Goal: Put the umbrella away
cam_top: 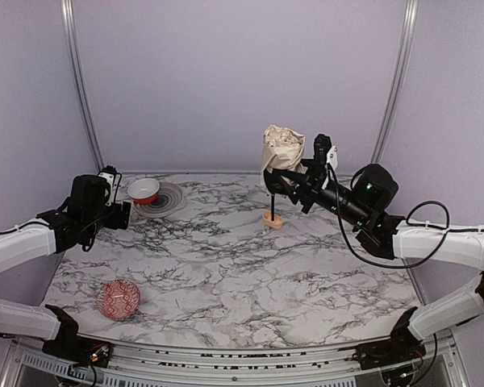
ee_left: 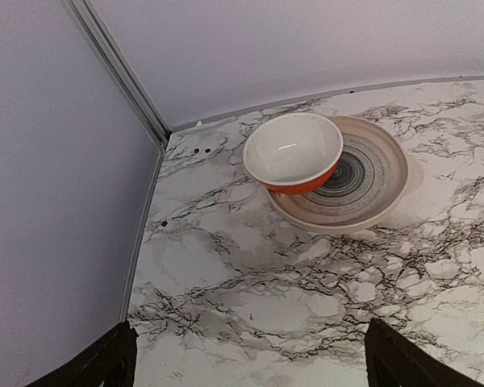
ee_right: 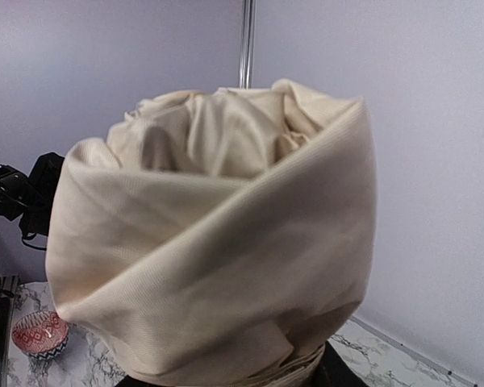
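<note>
Right and left hands at the moment shown. My right gripper [cam_top: 286,182] is clamped on the lower part of the bundled cream fabric of the umbrella [cam_top: 282,149], which stands upright directly ahead of the wrist. Below the grip the thin black shaft [cam_top: 270,201] runs down to the pale handle [cam_top: 273,218], which appears to touch the marble table [cam_top: 226,258]. In the right wrist view the fabric fills nearly everything in front of the hand. My left gripper [cam_top: 119,214] hangs released above the table, jaws wide, its dark fingers [ee_left: 105,367] at the lower corners of its own view. Ahead of it, a white-lined orange bowl [ee_left: 293,151] sits on a ringed plate [ee_left: 371,177]. A red patterned bowl [cam_top: 118,299] lies behind this hand, towards the arm bases, well apart from the umbrella.
</note>
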`<action>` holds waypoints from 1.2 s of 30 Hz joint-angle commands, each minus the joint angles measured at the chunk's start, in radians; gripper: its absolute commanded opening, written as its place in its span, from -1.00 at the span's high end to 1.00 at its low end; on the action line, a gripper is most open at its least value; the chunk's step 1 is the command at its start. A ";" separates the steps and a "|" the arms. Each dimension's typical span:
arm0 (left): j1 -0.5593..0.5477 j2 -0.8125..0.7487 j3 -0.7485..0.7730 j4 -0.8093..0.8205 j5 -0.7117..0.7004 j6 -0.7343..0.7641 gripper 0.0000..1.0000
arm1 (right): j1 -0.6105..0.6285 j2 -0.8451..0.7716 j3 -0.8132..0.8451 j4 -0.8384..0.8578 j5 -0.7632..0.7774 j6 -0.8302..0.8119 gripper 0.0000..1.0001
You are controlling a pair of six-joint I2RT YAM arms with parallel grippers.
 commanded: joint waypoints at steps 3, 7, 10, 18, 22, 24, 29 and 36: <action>0.050 0.021 0.063 0.033 0.062 0.004 -0.98 | -0.008 -0.021 -0.008 0.055 0.066 -0.031 0.39; 0.060 0.045 0.099 0.078 0.106 0.014 -0.98 | -0.008 -0.006 -0.031 0.080 0.087 -0.046 0.39; 0.075 0.073 0.141 0.108 0.112 0.026 -0.98 | -0.007 0.013 -0.050 0.135 0.103 -0.023 0.39; 0.113 0.091 0.096 0.166 0.170 0.018 -0.98 | -0.007 0.077 -0.059 0.185 0.119 0.042 0.41; 0.113 0.076 0.070 0.214 0.177 0.032 -0.98 | -0.004 0.087 -0.082 0.216 0.124 0.059 0.41; 0.114 0.081 0.065 0.212 0.176 0.035 -0.98 | -0.004 0.087 -0.089 0.230 0.126 0.064 0.41; 0.114 0.102 0.069 0.202 0.170 0.039 -0.98 | -0.004 0.083 -0.099 0.222 0.143 0.053 0.40; 0.114 0.117 0.070 0.204 0.169 0.047 -0.98 | -0.004 0.090 -0.077 0.151 0.156 0.085 0.50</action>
